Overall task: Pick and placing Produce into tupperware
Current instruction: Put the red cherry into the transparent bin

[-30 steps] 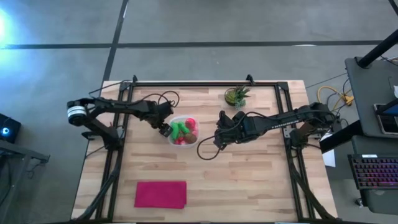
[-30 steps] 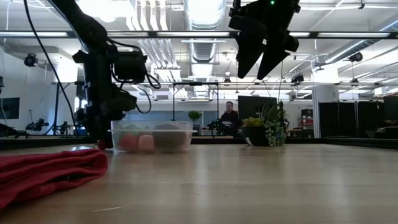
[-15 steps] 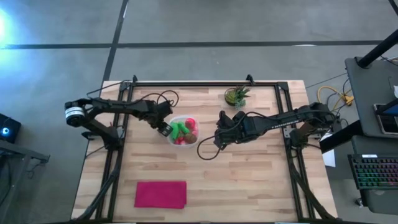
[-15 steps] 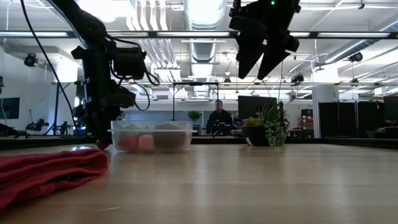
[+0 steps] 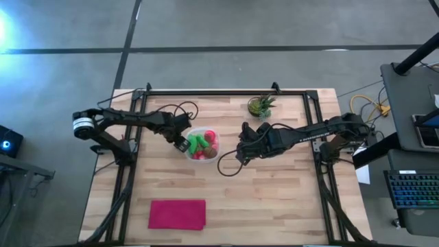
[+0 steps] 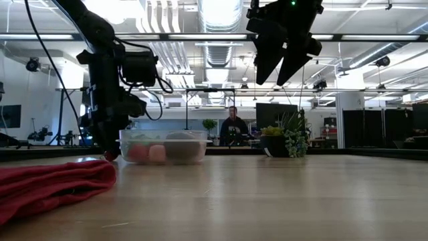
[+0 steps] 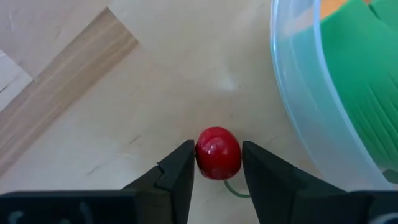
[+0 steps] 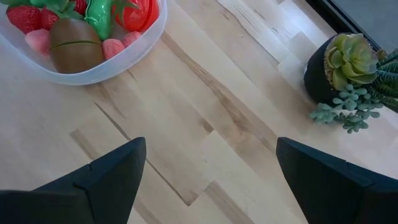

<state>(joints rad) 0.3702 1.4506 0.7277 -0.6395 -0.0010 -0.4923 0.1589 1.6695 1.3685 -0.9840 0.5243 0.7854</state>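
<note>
Down at the table beside the clear tub [image 5: 202, 145], the left gripper [image 7: 217, 163] had its fingers drawn narrow around one small red berry [image 7: 218, 152], a finger pressed to each side of it, the berry resting on the wood just outside the tub's wall. Over on the other side, the right gripper [image 8: 208, 171] hung well above the table with its fingers spread wide and nothing between them. One tub stood there, and it held a brown kiwi [image 8: 76, 43], a green piece [image 8: 102, 15], a red fruit [image 8: 138, 12] and several pink and red berries. One potted plant [image 5: 260, 106] and one magenta cloth [image 5: 177, 214] lay apart from it.
</note>
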